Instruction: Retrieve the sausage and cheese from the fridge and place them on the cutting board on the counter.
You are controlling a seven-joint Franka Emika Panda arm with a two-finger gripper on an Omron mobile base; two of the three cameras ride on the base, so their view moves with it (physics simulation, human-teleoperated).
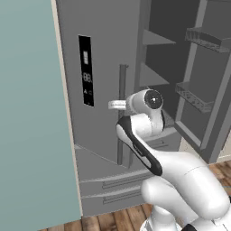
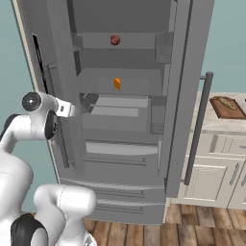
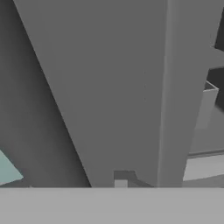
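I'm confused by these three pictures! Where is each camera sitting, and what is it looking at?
Left base view: behind the arm's left, facing the fridge; the white arm shows.
Right base view: behind its right, into the open fridge, with sausage, cheese and cutting board; arm shows.
Hand view: on the hand, against grey fridge panels.
Both base views share fridge and arm.

- The fridge (image 2: 120,144) before me looks like matt grey metal, smooth, with no shine.
- My arm (image 1: 180,176) is glossy white plastic with dark joints.
- The cutting board (image 2: 227,106) is brown wood.
- The counter (image 2: 211,126) looks like pale stone.
- The floor (image 2: 202,226) is wooden planks.
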